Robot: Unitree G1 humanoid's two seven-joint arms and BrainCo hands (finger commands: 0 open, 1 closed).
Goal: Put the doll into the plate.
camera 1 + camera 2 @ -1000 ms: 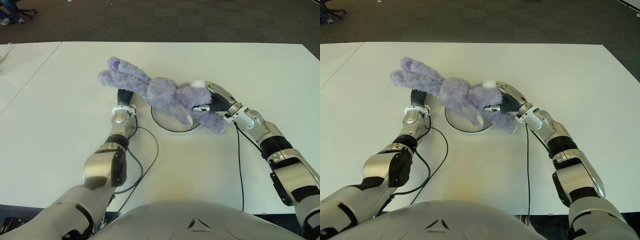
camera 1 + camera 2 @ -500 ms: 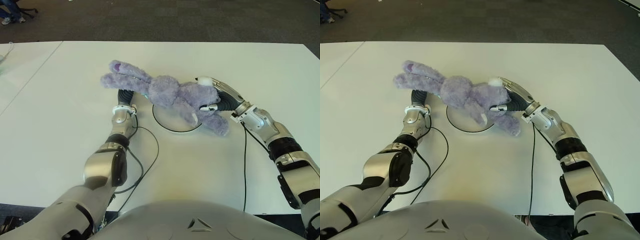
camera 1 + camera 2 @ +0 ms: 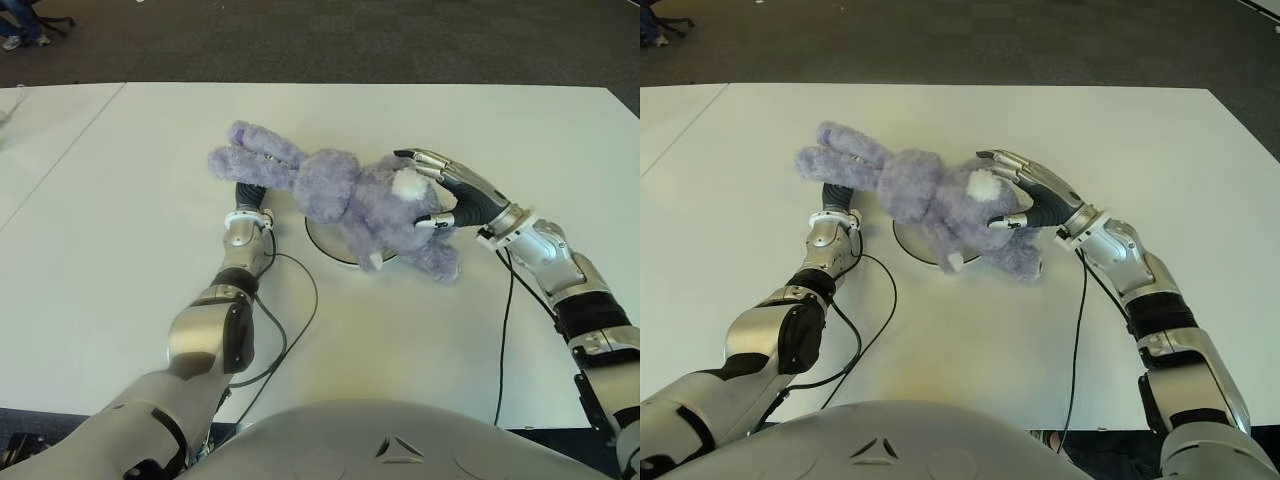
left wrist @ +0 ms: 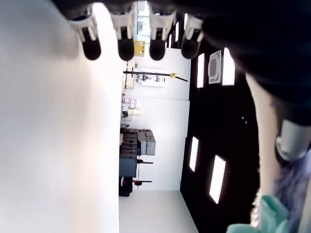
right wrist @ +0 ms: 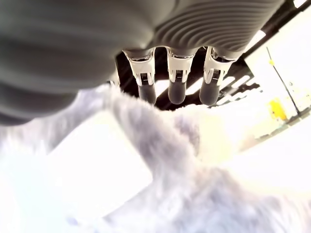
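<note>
The doll (image 3: 350, 195) (a purple plush rabbit) lies across the plate (image 3: 330, 247) on the white counter (image 3: 120, 250), its body over the dish, ears and one foot hanging past the rim. The right hand (image 3: 445, 195) hovers at its rump with fingers spread, gripping nothing. The left hand (image 3: 248, 195) shows under the ears, fingers straight and empty. The placing looks essentially done; only pulling the hands away seems left.
</note>
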